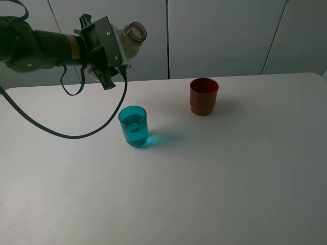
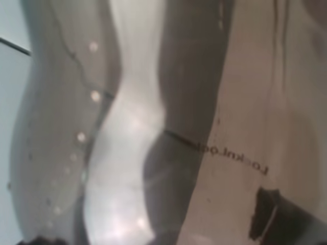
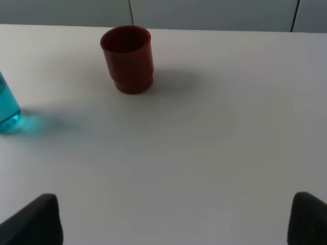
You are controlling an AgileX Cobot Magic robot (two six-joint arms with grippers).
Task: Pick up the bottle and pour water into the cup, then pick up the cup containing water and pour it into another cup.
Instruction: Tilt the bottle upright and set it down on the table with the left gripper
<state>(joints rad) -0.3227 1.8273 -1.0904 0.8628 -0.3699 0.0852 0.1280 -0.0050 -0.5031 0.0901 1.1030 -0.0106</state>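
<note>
Count: one bottle, two cups, two grippers.

The bottle is clear greyish plastic, uncapped, with a narrow threaded neck. It is held tilted in the air above the far-left corner of the white counter, mouth raised and turned toward the counter's right edge. The left gripper is clenched on its body. In the left wrist view the wall carries droplets and a line of dark print, apparently reversed and not reliably readable.

The cup, translucent teal, stands upright left of the counter's middle with liquid in it.

Another cup, opaque red with a stepped base, stands upright near the far edge, well apart from the teal one.

The right gripper has its jaws spread wide, grasping nothing.
</note>
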